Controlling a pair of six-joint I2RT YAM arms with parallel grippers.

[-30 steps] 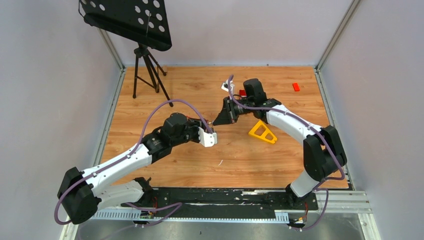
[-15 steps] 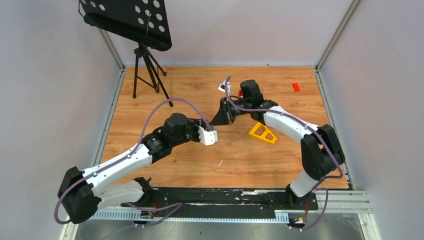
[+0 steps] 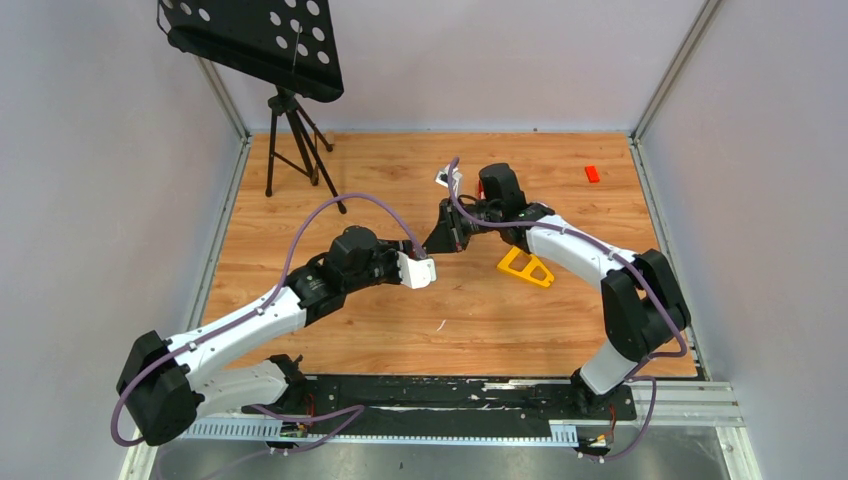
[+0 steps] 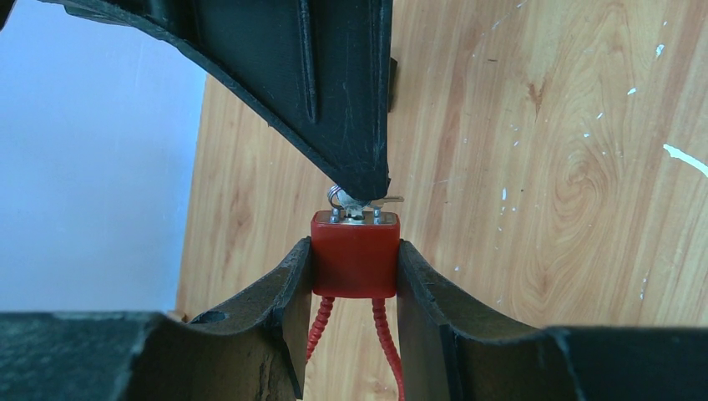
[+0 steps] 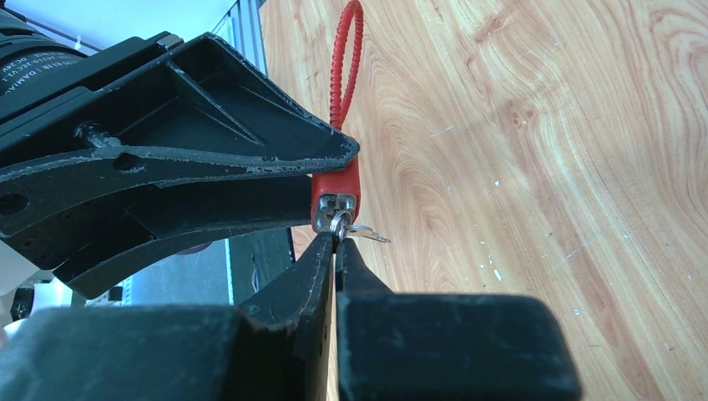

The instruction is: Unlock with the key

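While both arms meet above centre of wooden table [image 3: 340, 330], left gripper [image 4: 355, 251] has fingers [image 4: 292, 276] part-spread, clamping red cable padlock [image 4: 355, 266] by both sides, clear of surface. Red cable [image 4: 316, 326] trails to 6 o'clock. Right gripper [image 5: 336, 244] has fingers [image 5: 309, 276] pressed together, pinching key [image 5: 341, 225] at padlock's metal end face, approaching from 12 o'clock in left wrist view. Second metal blade [image 5: 369, 235] juts to 3 o'clock. Insertion depth: cannot tell. Yellow triangular frame [image 3: 526, 266] lies on table at 4 o'clock from padlock.
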